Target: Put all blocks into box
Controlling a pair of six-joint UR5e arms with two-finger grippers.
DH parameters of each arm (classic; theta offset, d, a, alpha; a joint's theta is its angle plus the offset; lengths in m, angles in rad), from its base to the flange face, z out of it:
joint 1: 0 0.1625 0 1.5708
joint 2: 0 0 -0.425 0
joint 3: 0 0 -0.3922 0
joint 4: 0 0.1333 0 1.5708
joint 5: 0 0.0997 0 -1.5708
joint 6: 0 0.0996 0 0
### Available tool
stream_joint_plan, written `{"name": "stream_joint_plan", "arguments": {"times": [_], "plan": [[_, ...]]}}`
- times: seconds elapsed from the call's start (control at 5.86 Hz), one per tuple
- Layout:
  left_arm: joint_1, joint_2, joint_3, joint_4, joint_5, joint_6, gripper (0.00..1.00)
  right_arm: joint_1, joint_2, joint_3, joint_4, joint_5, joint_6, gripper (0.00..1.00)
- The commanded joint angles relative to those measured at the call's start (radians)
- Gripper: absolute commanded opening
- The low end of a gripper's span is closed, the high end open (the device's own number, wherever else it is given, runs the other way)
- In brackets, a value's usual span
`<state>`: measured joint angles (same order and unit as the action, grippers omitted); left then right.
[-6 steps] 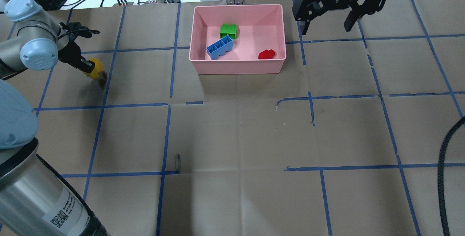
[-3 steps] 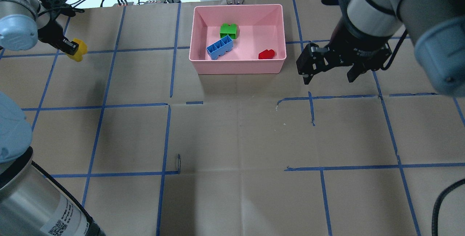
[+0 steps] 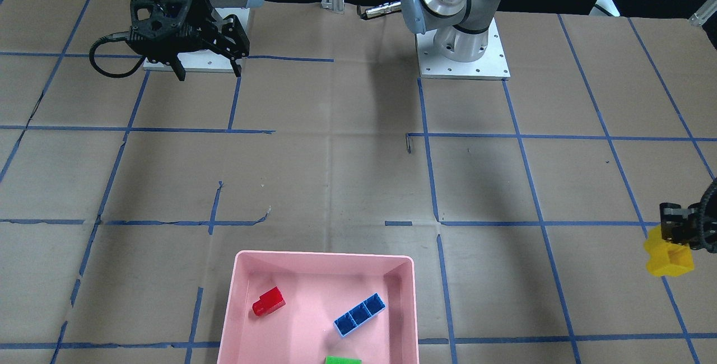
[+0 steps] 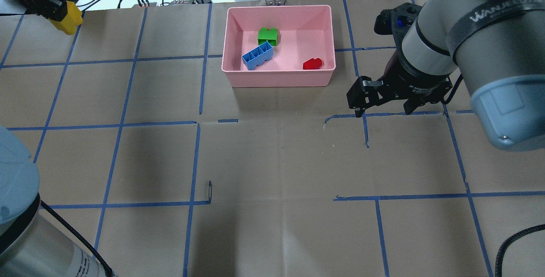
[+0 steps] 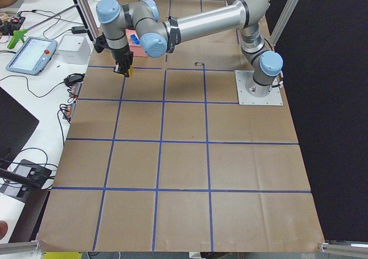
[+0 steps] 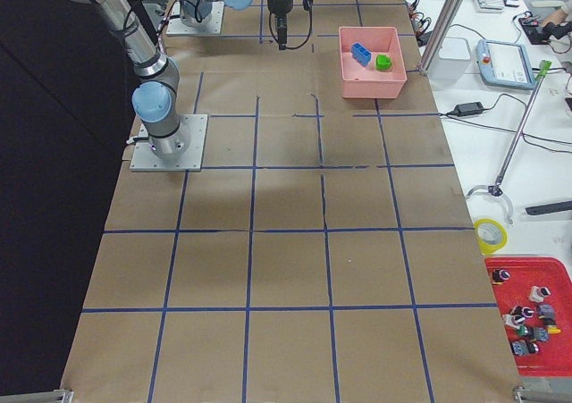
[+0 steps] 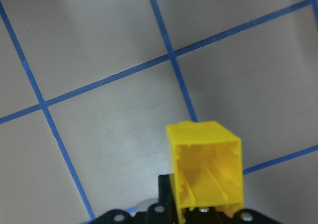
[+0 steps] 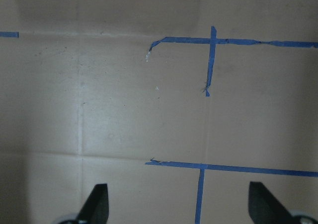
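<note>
Yellow block [image 7: 206, 167], hollow ribbed underside showing, pinched in left jaws, right jaws spread.

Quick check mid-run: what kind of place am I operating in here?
Most likely a robotics lab test cell: a table covered in brown paper and gridded with blue tape, arm bases bolted to white plates, and a teach pendant alongside.

A robotics lab: tape-gridded table [image 4: 276, 162], teach pendant [image 5: 31, 55], bolted arm base [image 3: 462, 66].
</note>
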<state>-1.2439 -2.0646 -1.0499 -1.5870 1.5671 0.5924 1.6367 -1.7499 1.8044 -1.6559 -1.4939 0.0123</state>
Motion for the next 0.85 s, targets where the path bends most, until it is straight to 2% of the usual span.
{"name": "stream_joint_plan", "arguments": {"times": [0.0,0.34,0.51,0.68], "plan": [[-0.160,-0.034,0.028,-0.010,-0.118,-0.454,0.00,0.000,0.001,0.004,-0.002,0.003,0.000,1.00],[-0.360,-0.142,0.091,0.118,-0.128,-0.830,0.00,0.000,0.001,0.004,-0.002,0.004,0.000,1.00],[-0.444,-0.225,0.131,0.199,-0.119,-0.967,0.00,0.000,0.001,0.007,-0.002,0.003,0.000,1.00],[-0.478,-0.308,0.145,0.270,-0.113,-1.015,0.00,0.000,0.001,0.009,-0.004,0.003,-0.002,1.00]]}}
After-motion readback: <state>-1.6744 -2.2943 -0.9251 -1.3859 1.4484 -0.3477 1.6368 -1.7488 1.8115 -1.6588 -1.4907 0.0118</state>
